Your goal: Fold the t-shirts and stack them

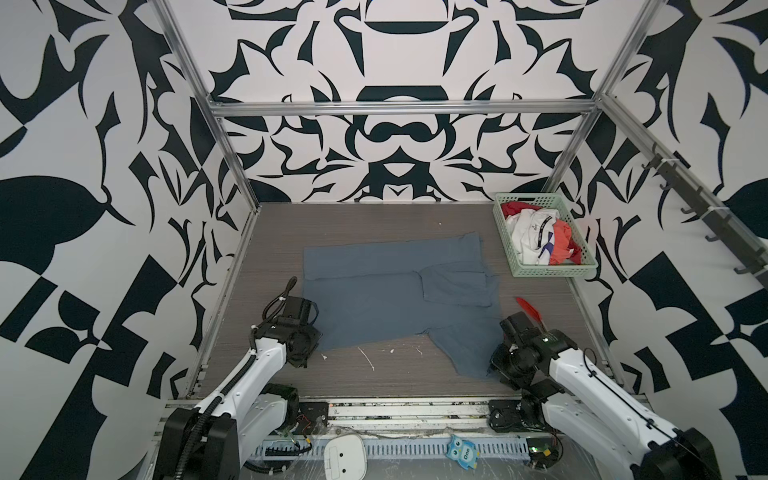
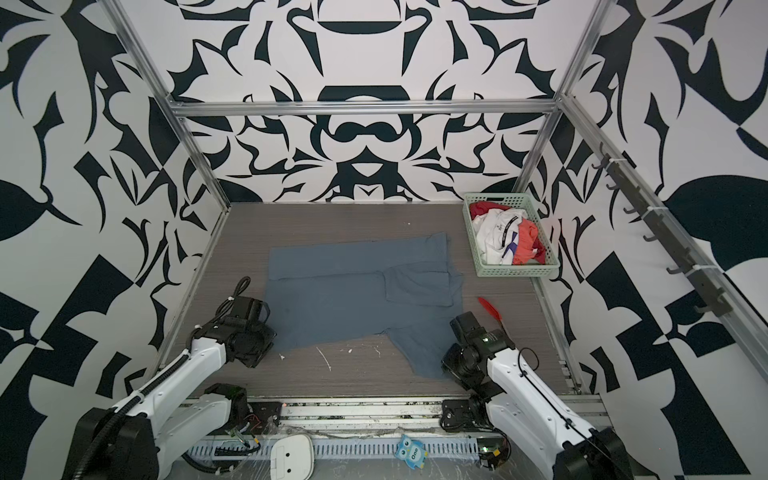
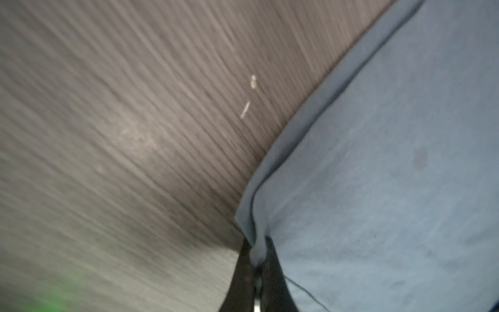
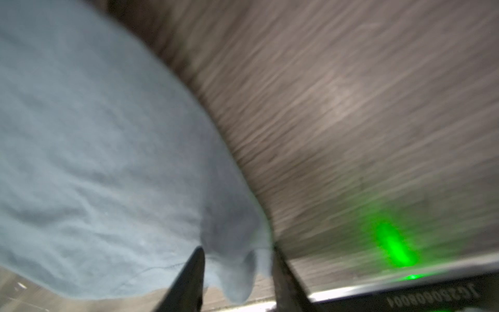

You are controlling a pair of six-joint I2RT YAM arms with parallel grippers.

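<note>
A large slate blue-grey t-shirt [image 1: 374, 299] [image 2: 340, 299] lies spread on the grey table in both top views, with one sleeve folded over its body. My left gripper [image 3: 256, 243] is shut on the hem at the shirt's left edge [image 3: 378, 162]. The right gripper [image 4: 237, 251] is at the near right corner of the shirt [image 4: 94, 162]. Its fingers [image 4: 189, 281] stand apart with a bunch of the cloth between them. A white t-shirt with a dark stripe [image 1: 530, 232] and a red-orange t-shirt [image 1: 563, 241] lie crumpled in the basket.
The pale green lattice basket [image 1: 544, 272] [image 2: 515, 271] stands at the back right of the table [image 1: 374, 224]. A red feather-like thing [image 1: 528, 309] lies on the table just beyond the right arm. Metal frame posts and patterned walls close the table in.
</note>
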